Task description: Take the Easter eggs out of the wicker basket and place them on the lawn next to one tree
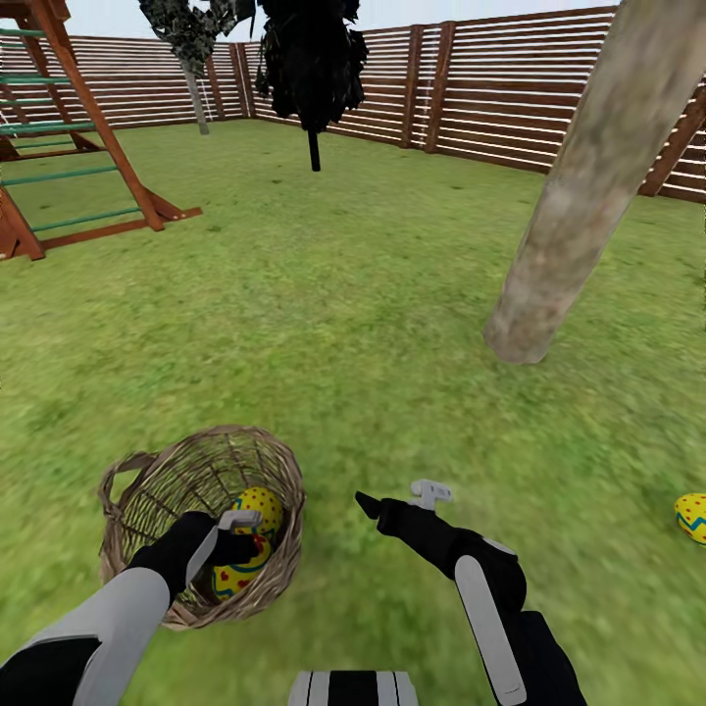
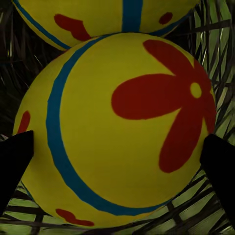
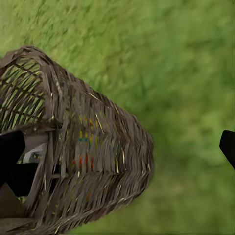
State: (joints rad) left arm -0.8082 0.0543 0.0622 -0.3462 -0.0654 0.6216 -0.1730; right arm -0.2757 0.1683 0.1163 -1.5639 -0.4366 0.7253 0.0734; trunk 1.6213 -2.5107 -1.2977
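Head view showed the left gripper (image 1: 238, 534) down inside the wicker basket (image 1: 147, 490) on the lawn (image 1: 343, 324), with two Easter eggs in the basket — a near egg (image 1: 233, 579) by the jaws and a far egg (image 1: 260, 507) behind it. A third egg (image 1: 692, 517) lay on the grass at the right edge, near the tree (image 1: 588, 186) but not against its base.

Left wrist view had the near egg (image 2: 117, 132) sitting between the two dark fingertips (image 2: 14, 166), jaws spread wide on either side of it, not visibly clamped yet; the far egg (image 2: 112, 19) touched it from behind.

Right gripper (image 1: 402, 502) hung over bare grass just beside the basket, jaws apart and holding nothing; its wrist view looked at the basket wall (image 3: 98, 147) from outside.

The step in hand was judged to be the grasp on the near egg. Doing it well would mean closing across the widest part of the egg — squarely, not near an end, since a round shell could squirt out. Lift should go straight up, clear of the twig rim and without nudging the far egg.
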